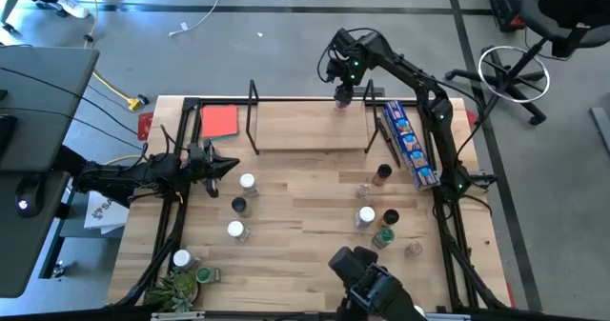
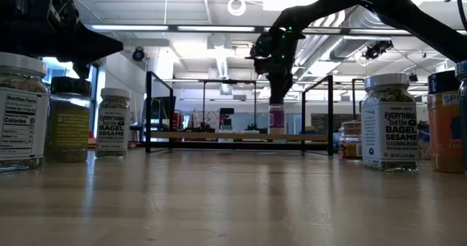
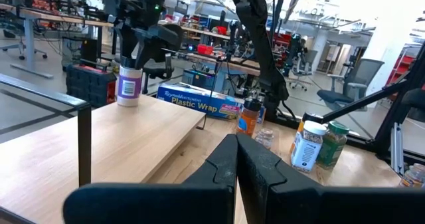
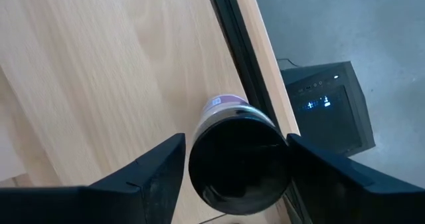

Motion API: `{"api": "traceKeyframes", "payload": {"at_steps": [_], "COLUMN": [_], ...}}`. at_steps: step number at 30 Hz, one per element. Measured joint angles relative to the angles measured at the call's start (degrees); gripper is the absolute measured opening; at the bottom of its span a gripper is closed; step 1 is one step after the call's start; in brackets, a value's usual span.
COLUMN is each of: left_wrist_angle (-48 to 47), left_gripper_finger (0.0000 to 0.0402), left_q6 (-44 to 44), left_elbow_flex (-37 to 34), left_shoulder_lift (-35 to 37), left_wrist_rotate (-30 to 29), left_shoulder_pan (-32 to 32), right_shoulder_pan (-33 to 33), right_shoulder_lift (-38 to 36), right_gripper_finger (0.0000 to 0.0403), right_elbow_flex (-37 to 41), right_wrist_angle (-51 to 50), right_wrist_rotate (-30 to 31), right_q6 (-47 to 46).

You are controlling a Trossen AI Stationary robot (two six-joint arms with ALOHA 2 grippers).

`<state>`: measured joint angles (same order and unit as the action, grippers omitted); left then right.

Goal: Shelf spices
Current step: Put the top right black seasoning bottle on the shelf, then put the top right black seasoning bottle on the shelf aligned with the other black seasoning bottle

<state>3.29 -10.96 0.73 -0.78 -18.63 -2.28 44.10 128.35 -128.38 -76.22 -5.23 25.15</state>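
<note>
The shelf is a light-wood board with black wire frames, lying along the table's far side. My right gripper reaches over the board's far right part and is opening around a spice jar with a purple label and a black lid. That jar shows upright under the gripper in the low view. Several other spice jars stand on the table, some left of centre and some right. My left gripper waits shut at the table's left side. My right gripper is letting go of the purple-labelled jar at its black lid, one finger on each side. The fingers come from above, pointing down. The jar is upright, with its base on or just over the shelf board; which, I cannot tell.
A red card lies just left of the shelf. A long blue packet lies by the shelf's right wire frame. A potted plant stands at the near left corner. The board's middle is bare wood.
</note>
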Motion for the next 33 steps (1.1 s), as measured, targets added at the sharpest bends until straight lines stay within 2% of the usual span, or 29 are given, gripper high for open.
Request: {"api": "traceKeyframes", "payload": {"at_steps": [10, 19, 27, 33], "left_wrist_angle": [0.0, 0.0, 0.0, -0.2], "left_gripper_finger": [0.0001, 0.0001, 0.0001, 0.0001], "left_q6": [0.0, 0.0, 0.0, 0.1], "left_elbow_flex": [0.0, 0.0, 0.0, 0.0], "left_shoulder_lift": [0.0, 0.0, 0.0, 0.0], "left_wrist_rotate": [0.0, 0.0, 0.0, 0.0], "left_shoulder_pan": [0.0, 0.0, 0.0, 0.0], "right_shoulder_pan": [-0.4, -2.2, -5.5, -12.1], "right_shoulder_lift": [-0.4, -1.1, -9.2, -18.7], "right_gripper_finger": [0.0255, 0.0256, 0.0256, 0.0256], "right_elbow_flex": [-0.6, -6.7, -5.0, -5.0], "right_wrist_angle": [-1.5, -6.2, -10.2, -10.6], "right_wrist_rotate": [0.1, 1.1, 1.6, 0.1], "right_q6": [-0.2, -1.4, -6.8, -7.1]}}
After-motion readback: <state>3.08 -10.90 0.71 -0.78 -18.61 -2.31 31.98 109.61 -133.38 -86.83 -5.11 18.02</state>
